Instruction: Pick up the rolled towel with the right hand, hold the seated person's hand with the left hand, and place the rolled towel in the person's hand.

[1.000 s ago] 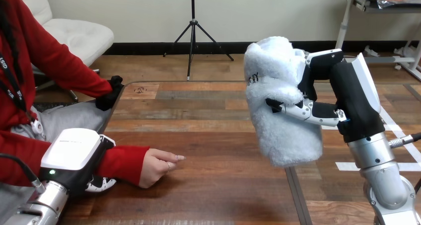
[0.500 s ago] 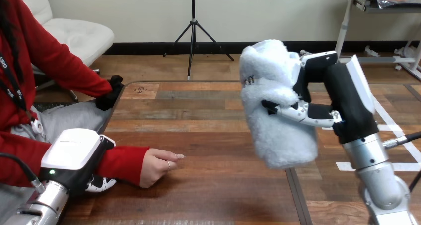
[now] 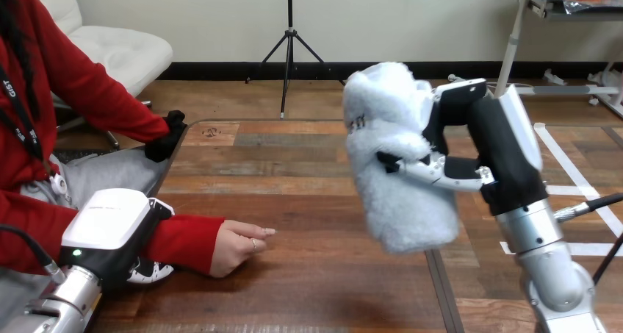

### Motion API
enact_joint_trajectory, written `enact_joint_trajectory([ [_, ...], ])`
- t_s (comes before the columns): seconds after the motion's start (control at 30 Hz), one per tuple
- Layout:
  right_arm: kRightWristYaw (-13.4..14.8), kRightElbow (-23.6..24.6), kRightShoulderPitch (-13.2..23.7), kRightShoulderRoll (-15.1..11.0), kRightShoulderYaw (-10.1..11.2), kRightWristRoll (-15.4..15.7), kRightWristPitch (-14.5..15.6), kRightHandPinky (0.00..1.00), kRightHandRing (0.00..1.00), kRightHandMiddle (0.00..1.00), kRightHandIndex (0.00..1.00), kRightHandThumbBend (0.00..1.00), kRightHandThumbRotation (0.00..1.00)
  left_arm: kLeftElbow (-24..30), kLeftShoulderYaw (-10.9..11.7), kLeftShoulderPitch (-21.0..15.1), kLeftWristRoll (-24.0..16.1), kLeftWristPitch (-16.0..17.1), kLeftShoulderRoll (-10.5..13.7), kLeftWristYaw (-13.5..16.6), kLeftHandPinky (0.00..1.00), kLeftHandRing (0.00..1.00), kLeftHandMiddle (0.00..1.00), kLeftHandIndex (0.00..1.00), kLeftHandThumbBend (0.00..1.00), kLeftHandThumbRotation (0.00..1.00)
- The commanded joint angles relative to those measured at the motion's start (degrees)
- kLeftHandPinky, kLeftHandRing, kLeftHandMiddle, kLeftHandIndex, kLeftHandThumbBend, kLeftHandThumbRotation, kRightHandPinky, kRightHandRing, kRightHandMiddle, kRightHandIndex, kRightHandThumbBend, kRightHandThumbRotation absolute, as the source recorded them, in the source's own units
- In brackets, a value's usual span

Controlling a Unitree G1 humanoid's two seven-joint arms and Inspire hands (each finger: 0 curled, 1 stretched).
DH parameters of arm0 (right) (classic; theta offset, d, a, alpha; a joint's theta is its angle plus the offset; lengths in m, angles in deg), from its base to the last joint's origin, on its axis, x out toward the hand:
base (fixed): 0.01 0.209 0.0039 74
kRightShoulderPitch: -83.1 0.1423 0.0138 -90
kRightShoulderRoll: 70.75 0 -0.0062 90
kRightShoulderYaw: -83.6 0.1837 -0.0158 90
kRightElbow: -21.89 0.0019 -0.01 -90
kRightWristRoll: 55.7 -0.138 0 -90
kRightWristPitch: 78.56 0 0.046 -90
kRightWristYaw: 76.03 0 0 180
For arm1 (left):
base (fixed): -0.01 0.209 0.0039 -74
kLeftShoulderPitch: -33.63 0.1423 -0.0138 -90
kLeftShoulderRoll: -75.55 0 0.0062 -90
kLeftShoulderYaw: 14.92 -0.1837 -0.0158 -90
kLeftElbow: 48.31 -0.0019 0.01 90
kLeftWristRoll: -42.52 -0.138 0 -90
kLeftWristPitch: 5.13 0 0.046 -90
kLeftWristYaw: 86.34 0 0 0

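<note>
Obs: rolled towel [image 3: 400,171] white and fluffy, with a small dark mark near its top. The right hand [image 3: 507,156] is black with a white back shell and black-and-white fingers; the left hand [image 3: 110,226] has a white shell over black. Table [image 3: 294,178]: brown wood planks, mixed light and dark tones.

The rolled towel [image 3: 402,201] is a thick, fluffy white roll with a small dark mark near its top. It is held clear above the right part of the bench [image 3: 308,193], standing nearly upright with its top leaning a little to the left, and the right hand [image 3: 507,153] has its fingers [image 3: 430,173] curled across the front of the roll. The person's hand [image 3: 236,243] rests on the near left part of the bench, loosely curled at the end of a red sleeve, its fingers pointing right across the wood.
</note>
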Motion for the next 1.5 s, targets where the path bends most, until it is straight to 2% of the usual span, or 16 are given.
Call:
enact_joint_trajectory([
  [0.0, 0.75, -0.99, 4.78, 0.96, -0.04, 0.03, -0.39, 0.04, 0.07, 0.1, 0.09, 0.51, 0.0, 5.23, 0.93, -1.28, 1.43, 2.45, 0.15, -0.11, 0.26, 0.3, 0.35, 0.35, 0.76, 0.09],
  [0.3, 1.42, -1.55, 5.76, 1.78, -0.78, 2.05, 0.51, 0.03, 0.07, 0.1, 0.08, 0.51, 0.0, 9.45, 1.56, -0.55, 2.61, 2.74, 0.82, -1.15, 0.27, 0.3, 0.35, 0.37, 0.76, 0.1],
  [0.5, 1.47, -1.08, 6.15, 2.58, -1.34, 2.78, 2.89, 0.03, 0.06, 0.09, 0.08, 0.51, 0.0, 12.74, 2.34, 0.01, 3.04, 2.76, 1.31, -2.62, 0.26, 0.3, 0.36, 0.38, 0.75, 0.09],
  [0.7, 2.01, -2.25, 7.24, 3.24, -1.78, 4.05, 3.19, 0.03, 0.06, 0.09, 0.07, 0.51, 0.0, 16.08, 3.41, 0.71, 3.16, 3.33, 1.62, -2.78, 0.27, 0.3, 0.36, 0.39, 0.76, 0.07],
  [0.9, 1.08, -3.65, 8.13, 3.97, -2.02, 3.95, 4.93, 0.03, 0.06, 0.09, 0.07, 0.52, 0.0, 20.1, 4.85, 1.56, 4.38, 2.84, 1.87, -5.62, 0.27, 0.31, 0.37, 0.39, 0.75, 0.06],
  [1.2, 1.95, -7.64, 9.9, 4.12, -3.06, 5.16, 5.6, 0.04, 0.07, 0.1, 0.07, 0.53, 0.0, 24.95, 6.73, 2.33, 5.61, 3.46, 1.78, -8.03, 0.28, 0.31, 0.36, 0.39, 0.74, 0.04],
  [1.47, 2.31, -12.77, 11.92, 4.62, -3.56, 5.99, 4.78, 0.04, 0.08, 0.11, 0.08, 0.55, 0.0, 29.12, 8.02, 2.65, 6.25, 4.08, 1.32, -10.0, 0.27, 0.3, 0.35, 0.38, 0.76, 0.02],
])
